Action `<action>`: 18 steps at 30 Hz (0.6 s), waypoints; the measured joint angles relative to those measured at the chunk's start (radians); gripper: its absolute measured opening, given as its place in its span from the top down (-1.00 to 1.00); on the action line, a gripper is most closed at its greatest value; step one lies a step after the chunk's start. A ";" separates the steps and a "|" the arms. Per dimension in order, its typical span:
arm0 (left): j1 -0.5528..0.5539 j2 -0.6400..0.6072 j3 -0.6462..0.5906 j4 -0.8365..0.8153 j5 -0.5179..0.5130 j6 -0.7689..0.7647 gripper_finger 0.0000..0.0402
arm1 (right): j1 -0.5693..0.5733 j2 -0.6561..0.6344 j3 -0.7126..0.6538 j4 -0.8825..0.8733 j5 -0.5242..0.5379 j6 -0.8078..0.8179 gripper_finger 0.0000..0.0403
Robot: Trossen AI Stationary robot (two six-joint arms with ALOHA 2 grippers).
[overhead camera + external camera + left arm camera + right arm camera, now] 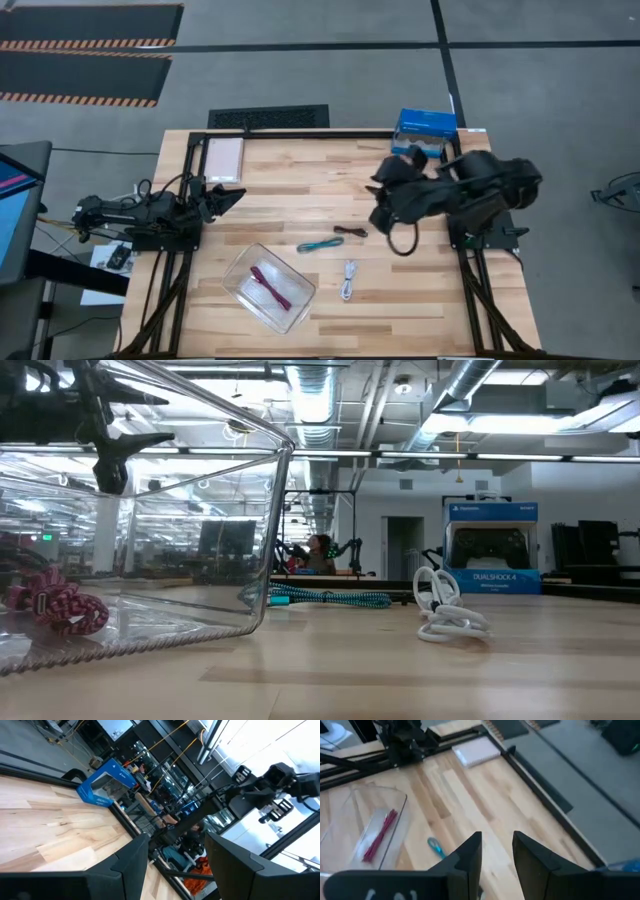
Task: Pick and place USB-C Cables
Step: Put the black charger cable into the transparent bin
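Note:
The magenta-pink cable (270,287) lies inside the clear tray (240,262), near the table's near edge; it also shows in the low view (55,605) and in the right wrist view (380,835). The teal cable (320,245), the dark maroon cable (350,232) and the white cable (348,280) lie on the bare wood to the tray's right. My right gripper (380,205) hangs open above the table, just right of the maroon cable, its fingers (470,855) holding nothing. My left gripper (232,195) waits open at the table's left edge.
A blue game-controller box (425,128) stands at the far right edge. A white pad (224,157) lies at the far left corner. Bare wood stretches across the table's middle and along the near right. A person sits in the room far behind the table (322,550).

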 joint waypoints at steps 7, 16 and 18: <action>0.000 0.001 0.000 -0.002 0.020 -0.022 0.08 | 0.053 -0.158 -0.235 -0.003 0.028 0.105 0.35; 0.000 0.001 0.000 -0.022 0.029 -0.043 0.08 | 0.071 -0.313 -0.666 0.039 0.058 0.284 0.35; 0.000 0.001 0.000 -0.024 0.028 -0.043 0.08 | 0.070 -0.322 -0.756 0.060 0.059 0.305 0.35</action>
